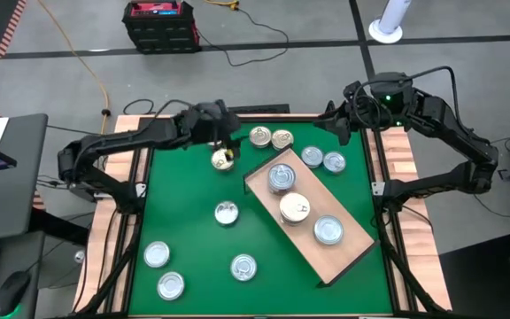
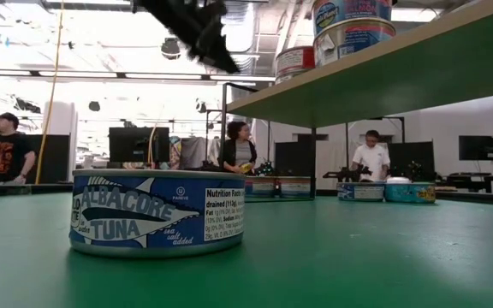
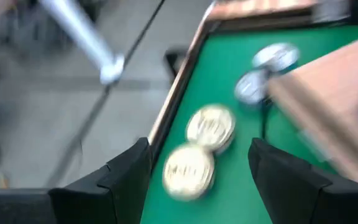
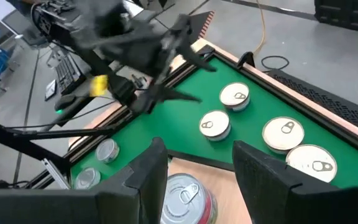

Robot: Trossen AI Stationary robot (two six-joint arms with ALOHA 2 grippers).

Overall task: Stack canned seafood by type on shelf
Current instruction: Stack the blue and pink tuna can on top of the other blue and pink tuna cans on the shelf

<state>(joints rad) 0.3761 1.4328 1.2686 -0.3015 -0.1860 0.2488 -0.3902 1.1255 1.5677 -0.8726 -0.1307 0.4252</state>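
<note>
Bright overhead light, blurred left-wrist view

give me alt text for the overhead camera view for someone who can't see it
Seen from above, a light-wood shelf board lies diagonally on a green mat, carrying three small round tins. The left gripper hovers open over a gold-lidded tin near the mat's far edge. Other tins lie scattered around; the right gripper waits at the far right corner.

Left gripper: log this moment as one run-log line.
left gripper: jaws open, nothing held, above gold-lidded tin | right gripper: open, waiting at far edge | shelf: three stacks
</note>
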